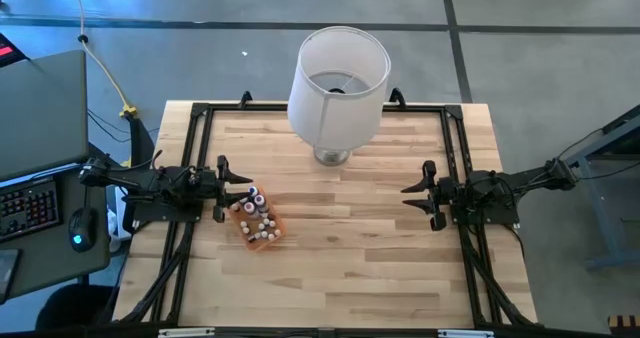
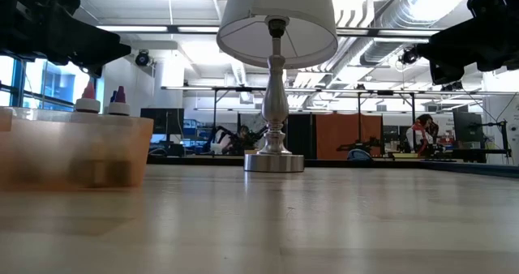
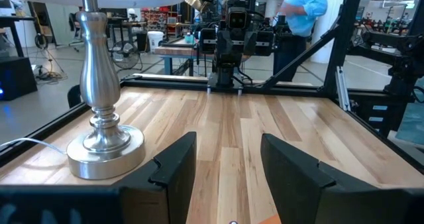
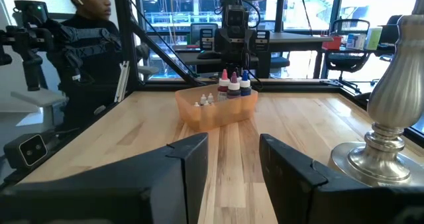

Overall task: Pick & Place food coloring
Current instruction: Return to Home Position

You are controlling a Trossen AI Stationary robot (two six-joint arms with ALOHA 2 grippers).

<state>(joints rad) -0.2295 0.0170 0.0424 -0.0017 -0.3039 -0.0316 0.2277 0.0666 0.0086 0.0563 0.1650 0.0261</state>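
Note:
Several tiny food coloring bottles [image 1: 254, 212] with white, blue, purple and red tops stand in a flat orange tray [image 1: 268, 236] on the table's left half. They also show in the right wrist view [image 4: 232, 85] and the low view [image 2: 102, 100]. My left gripper [image 1: 243, 190] is open, hovering just left of the tray. My right gripper [image 1: 412, 196] is open and empty at the table's right side.
A lamp with a big white shade [image 1: 338, 73] and a silver base [image 1: 331, 156] stands at the far middle of the table. A black frame [image 1: 452, 128] runs round the table's edges. People show in the room beyond the table.

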